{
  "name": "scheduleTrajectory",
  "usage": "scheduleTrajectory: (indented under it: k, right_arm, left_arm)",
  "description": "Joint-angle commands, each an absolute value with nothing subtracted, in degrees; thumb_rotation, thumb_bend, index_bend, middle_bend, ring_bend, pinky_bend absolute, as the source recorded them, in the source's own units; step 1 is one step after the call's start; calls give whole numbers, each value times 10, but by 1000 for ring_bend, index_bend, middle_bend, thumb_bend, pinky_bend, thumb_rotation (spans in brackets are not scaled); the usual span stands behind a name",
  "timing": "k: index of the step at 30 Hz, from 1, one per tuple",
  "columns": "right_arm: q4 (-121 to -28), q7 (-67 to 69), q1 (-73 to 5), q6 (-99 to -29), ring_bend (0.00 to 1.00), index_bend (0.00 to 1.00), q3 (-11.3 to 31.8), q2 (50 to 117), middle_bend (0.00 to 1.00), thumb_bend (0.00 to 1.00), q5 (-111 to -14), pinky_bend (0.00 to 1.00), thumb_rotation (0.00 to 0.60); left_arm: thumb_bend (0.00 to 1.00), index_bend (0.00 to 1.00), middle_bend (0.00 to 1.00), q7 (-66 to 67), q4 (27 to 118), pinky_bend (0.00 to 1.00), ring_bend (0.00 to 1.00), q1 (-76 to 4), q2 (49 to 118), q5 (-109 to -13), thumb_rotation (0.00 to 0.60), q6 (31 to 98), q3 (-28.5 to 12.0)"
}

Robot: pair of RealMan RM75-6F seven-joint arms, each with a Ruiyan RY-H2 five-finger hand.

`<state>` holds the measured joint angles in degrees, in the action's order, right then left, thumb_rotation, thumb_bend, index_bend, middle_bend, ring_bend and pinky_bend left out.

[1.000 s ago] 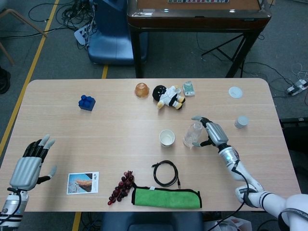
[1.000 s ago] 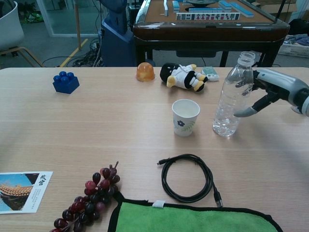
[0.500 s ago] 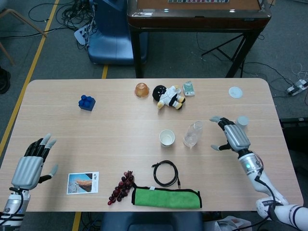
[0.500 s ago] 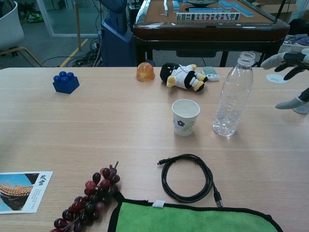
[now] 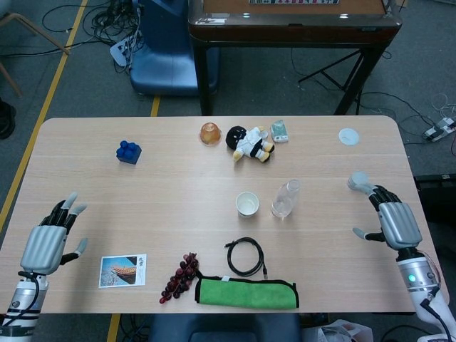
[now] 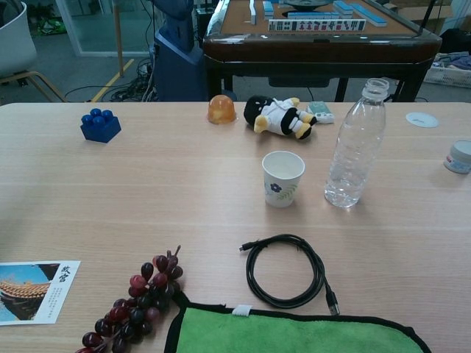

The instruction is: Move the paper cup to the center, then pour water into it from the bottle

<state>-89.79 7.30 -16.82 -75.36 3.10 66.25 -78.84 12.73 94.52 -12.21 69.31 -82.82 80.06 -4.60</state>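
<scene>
The white paper cup (image 5: 247, 204) (image 6: 282, 178) stands upright near the table's middle. Just to its right stands the clear plastic bottle (image 5: 285, 199) (image 6: 357, 145), uncapped, with a little water at its bottom. My right hand (image 5: 390, 216) hovers near the table's right edge, far from the bottle, fingers spread and holding nothing. My left hand (image 5: 51, 235) is at the table's left front edge, fingers spread and empty. Neither hand shows in the chest view.
A black cable coil (image 6: 285, 269), green cloth (image 6: 294, 331), grapes (image 6: 132, 303) and a postcard (image 6: 29, 292) lie in front. A blue block (image 6: 100, 125), orange dome (image 6: 221, 109), plush toy (image 6: 280, 116), white lid (image 6: 422, 119) and small jar (image 6: 459, 156) sit further back.
My right hand has let go of the bottle and pulled back to the right, out of the chest view. The bottle stays upright beside the cup. My left hand barely moved.
</scene>
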Motion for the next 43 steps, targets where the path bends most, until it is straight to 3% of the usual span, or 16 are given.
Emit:
scheduleTrajectory:
  k: [1, 20, 43]
  right_arm:
    - [-904, 68, -158, -765, 133, 187, 29, 655, 180, 0, -794, 235, 600]
    - [-923, 58, -115, -806, 132, 187, 24, 628, 189, 0, -827, 235, 600]
    - [-904, 79, -118, -767, 133, 187, 30, 637, 190, 0, -829, 235, 600]
  left_arm:
    - [318, 174, 36, 127, 943, 310, 78, -125, 694, -822, 600, 795, -49]
    - [317, 180, 40, 122, 925, 310, 77, -120, 703, -835, 600, 813, -44]
    - [317, 180, 41, 131, 920, 310, 76, -123, 709, -832, 600, 805, -39]
